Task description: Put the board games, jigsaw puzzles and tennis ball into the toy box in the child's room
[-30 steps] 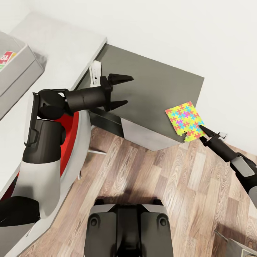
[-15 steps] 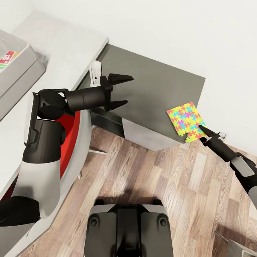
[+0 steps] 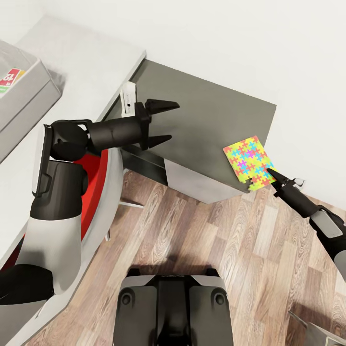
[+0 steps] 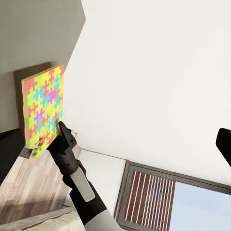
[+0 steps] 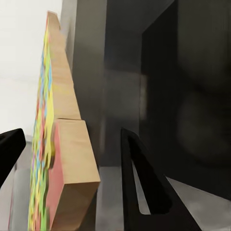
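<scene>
Wood-plank floor (image 3: 230,250) runs under a dark-grey tabletop (image 3: 206,115) set against a plain white wall (image 3: 240,38), joined to a paler grey-white section (image 3: 81,62). One jigsaw puzzle (image 3: 248,163) lies at the dark section's near corner, its edge overhanging. The right hand (image 3: 275,176) straddles that overhanging edge, fingers parted on either side, not closed on it. The left hand (image 3: 161,122) hovers over the dark surface, released and empty. The toy box (image 3: 29,91) sits on the pale section, a printed game box inside.
</scene>
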{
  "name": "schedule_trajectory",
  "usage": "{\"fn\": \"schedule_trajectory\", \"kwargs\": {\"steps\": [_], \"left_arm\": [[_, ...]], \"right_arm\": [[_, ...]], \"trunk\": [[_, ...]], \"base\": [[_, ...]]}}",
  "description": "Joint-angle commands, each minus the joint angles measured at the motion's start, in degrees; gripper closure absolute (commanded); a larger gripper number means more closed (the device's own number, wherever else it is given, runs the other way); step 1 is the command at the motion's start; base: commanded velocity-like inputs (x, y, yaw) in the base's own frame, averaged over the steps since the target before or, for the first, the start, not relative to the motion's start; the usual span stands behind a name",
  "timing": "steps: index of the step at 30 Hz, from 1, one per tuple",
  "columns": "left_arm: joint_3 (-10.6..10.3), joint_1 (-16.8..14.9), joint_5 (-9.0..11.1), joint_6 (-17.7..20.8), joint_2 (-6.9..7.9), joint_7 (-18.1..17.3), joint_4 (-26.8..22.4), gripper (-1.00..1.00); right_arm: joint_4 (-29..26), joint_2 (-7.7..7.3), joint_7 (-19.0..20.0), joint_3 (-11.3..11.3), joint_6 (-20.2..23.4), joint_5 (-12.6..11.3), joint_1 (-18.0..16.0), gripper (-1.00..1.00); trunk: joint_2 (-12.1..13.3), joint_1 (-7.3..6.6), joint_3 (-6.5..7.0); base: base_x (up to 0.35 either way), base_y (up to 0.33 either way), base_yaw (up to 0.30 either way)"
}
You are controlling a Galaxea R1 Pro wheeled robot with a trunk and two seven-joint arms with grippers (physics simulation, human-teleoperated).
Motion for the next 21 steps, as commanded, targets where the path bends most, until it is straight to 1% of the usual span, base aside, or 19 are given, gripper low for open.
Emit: {"fn": "schedule_trajectory", "kwargs": {"steps": [1, 16, 21], "left_arm": [[0.05, -0.04, 0.50, 0.07, -0.05, 0.60, -0.01, -1.00], [0.06, 0.23, 0.50, 0.24, -0.01, 0.48, -0.01, -1.00], [0.14, 1.56, 0.46, 0.57, 0.07, 0.39, -0.01, -1.00]], "right_arm": [[0.10, -0.04, -0.10, 0.52, 0.17, -0.30, -0.04, 1.00], [-0.47, 0.24, -0.50, 0.57, 0.28, -0.30, -0.12, 1.00], [-3.09, 0.20, -0.72, 0.67, 0.50, -0.30, 0.20, 1.00]], "trunk": [[-0.08, 0.04, -0.07], [-0.08, 0.04, -0.07], [-0.08, 0.04, -0.07]], "base": [[0.000, 0.000, 0.000], [0.000, 0.000, 0.000], [0.000, 0.000, 0.000]]}}
